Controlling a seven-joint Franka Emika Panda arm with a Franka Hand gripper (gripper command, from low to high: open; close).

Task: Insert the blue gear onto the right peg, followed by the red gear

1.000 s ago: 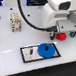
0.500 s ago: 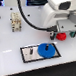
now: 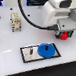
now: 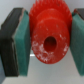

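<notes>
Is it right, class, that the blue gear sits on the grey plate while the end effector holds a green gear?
Not quite: the gear held by the end effector is the red gear, as the wrist view shows. The blue gear does sit on the grey plate.

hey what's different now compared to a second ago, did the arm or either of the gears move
Only a little visibly changed. The tool stays shut on the red gear, held at the exterior view's right above the table, with a slight turn and shift. The blue gear still lies on the grey plate, unmoved.
</notes>
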